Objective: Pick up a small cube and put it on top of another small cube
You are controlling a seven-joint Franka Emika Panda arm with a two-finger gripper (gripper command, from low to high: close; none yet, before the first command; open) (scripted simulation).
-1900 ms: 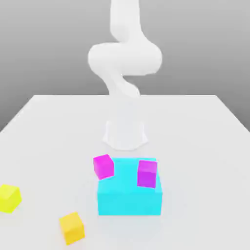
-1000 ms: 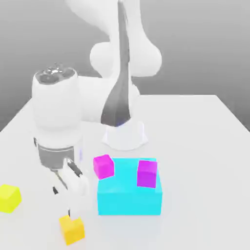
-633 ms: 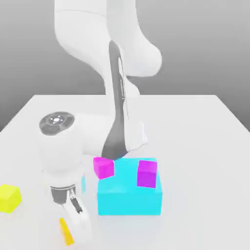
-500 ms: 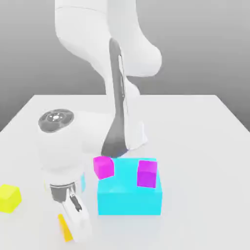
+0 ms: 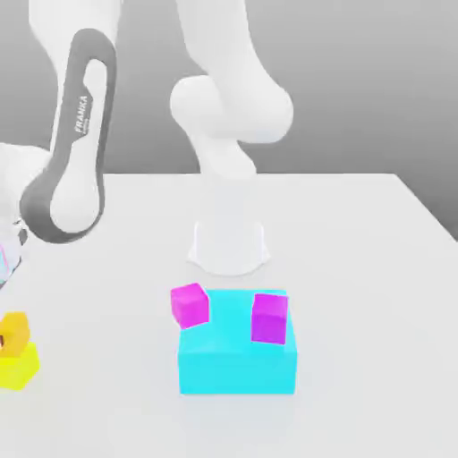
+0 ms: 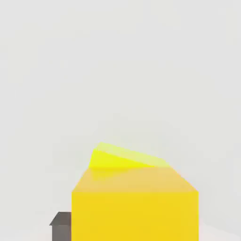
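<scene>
Amber cube (image 5: 13,328) atop lemon-yellow cube (image 5: 18,367), exterior view's left.

The amber cube (image 5: 14,328) sits on top of the lemon-yellow cube (image 5: 18,367), touching it, well apart from the cyan block (image 5: 237,358) toward the exterior view's left, both plain-faced.
</scene>
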